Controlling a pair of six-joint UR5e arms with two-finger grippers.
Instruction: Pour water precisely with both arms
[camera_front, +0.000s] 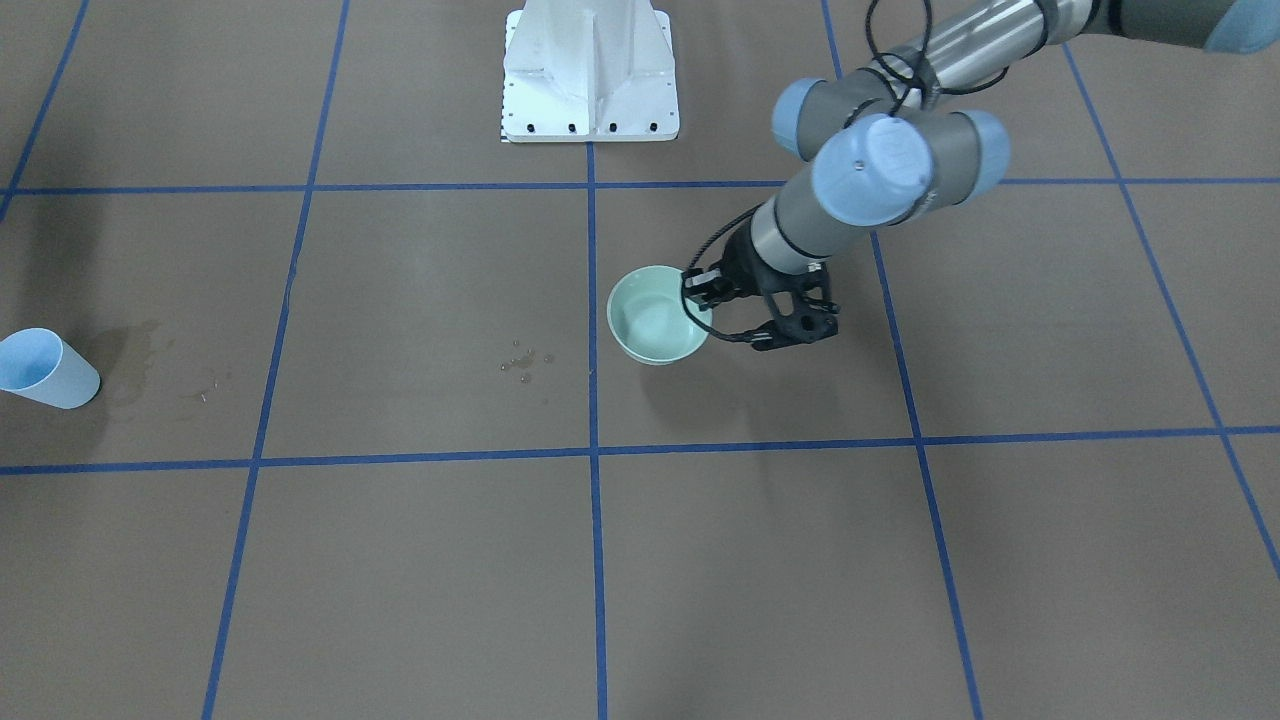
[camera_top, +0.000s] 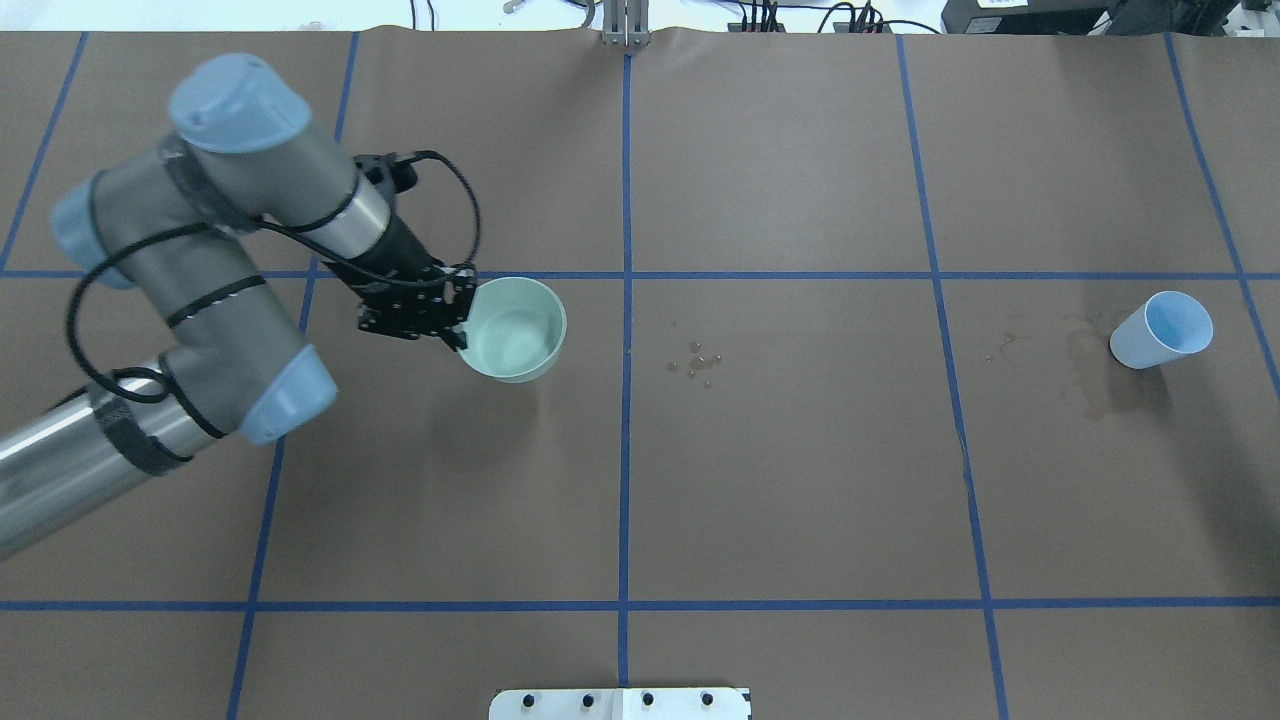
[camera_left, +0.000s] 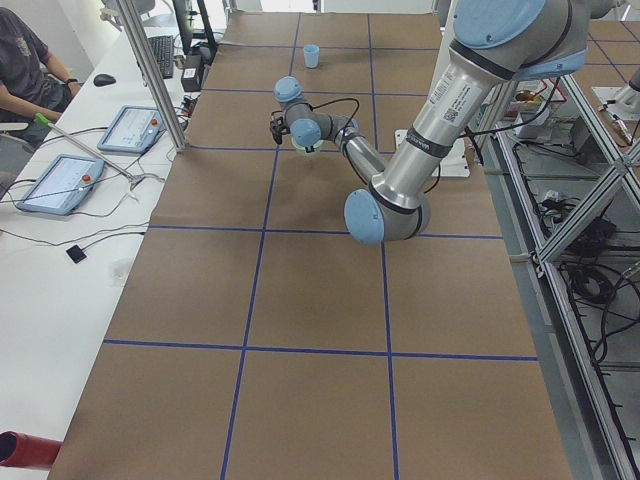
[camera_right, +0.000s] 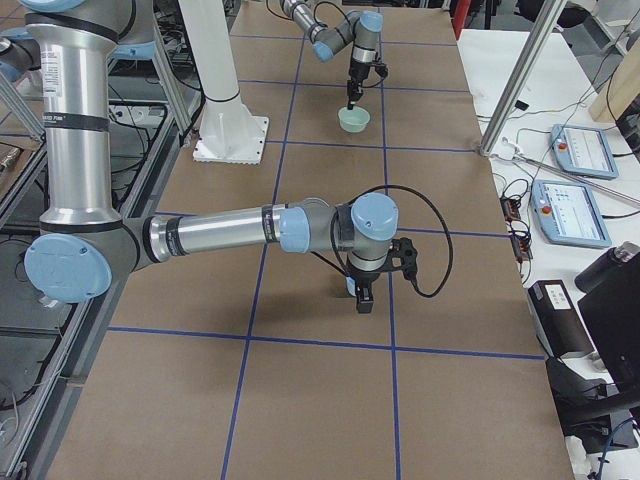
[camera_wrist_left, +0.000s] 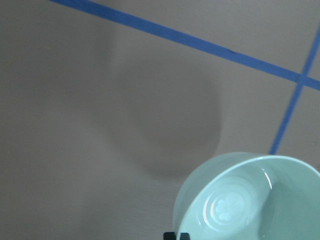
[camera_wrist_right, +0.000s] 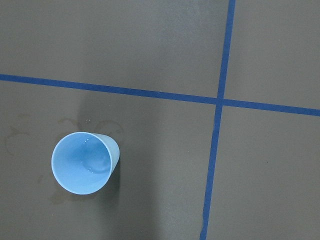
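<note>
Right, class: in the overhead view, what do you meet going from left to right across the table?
left arm → green bowl held at its rim → water droplets → water stain → blue cup

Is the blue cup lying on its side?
No, the blue cup stands upright, its open mouth facing up.
</note>
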